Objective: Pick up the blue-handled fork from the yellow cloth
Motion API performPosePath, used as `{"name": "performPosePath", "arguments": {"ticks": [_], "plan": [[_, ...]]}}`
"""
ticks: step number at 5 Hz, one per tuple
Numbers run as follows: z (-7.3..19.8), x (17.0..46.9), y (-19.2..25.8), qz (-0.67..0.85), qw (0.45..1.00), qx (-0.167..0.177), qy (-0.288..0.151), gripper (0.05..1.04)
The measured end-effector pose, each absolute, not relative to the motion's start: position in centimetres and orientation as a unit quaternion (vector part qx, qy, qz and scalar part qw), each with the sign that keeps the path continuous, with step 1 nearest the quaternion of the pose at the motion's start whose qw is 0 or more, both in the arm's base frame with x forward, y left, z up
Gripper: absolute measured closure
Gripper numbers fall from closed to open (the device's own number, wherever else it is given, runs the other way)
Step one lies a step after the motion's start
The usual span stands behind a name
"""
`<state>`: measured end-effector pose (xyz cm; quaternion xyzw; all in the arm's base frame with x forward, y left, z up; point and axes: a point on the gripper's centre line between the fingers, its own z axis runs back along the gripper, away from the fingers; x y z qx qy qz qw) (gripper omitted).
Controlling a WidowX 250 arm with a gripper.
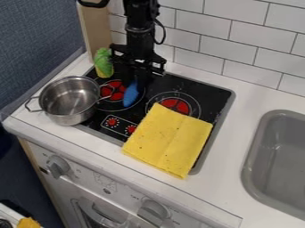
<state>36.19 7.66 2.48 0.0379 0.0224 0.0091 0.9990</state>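
Note:
The black gripper hangs over the back left of the black stovetop. Directly below it is a blue object, pointing toward the front; whether the gripper holds it I cannot tell. To the gripper's left, a green and yellow toy vegetable stands at the stove's back left corner. A silver metal pot with two handles sits at the stove's left edge. The folded yellow cloth lies over the front right of the stovetop and onto the counter edge.
A grey sink is set into the white counter at the right. White wall tiles rise behind the stove, and a wooden panel stands at the back left. Knobs line the front panel below.

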Motion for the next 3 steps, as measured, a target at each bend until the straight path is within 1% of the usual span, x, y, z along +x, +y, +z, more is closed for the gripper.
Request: {"name": "performPosePath", "arguments": {"ticks": [1, 2, 3], "plan": [[1.9, 35.3, 7.2, -0.004, 0.999, 0.028, 0.032, 0.353], [4.4, 35.0, 6.3, -0.008, 1.000, 0.008, -0.023, 0.106], [6.2, 34.1, 6.3, -0.006, 0.998, -0.002, -0.058, 0.081]]}}
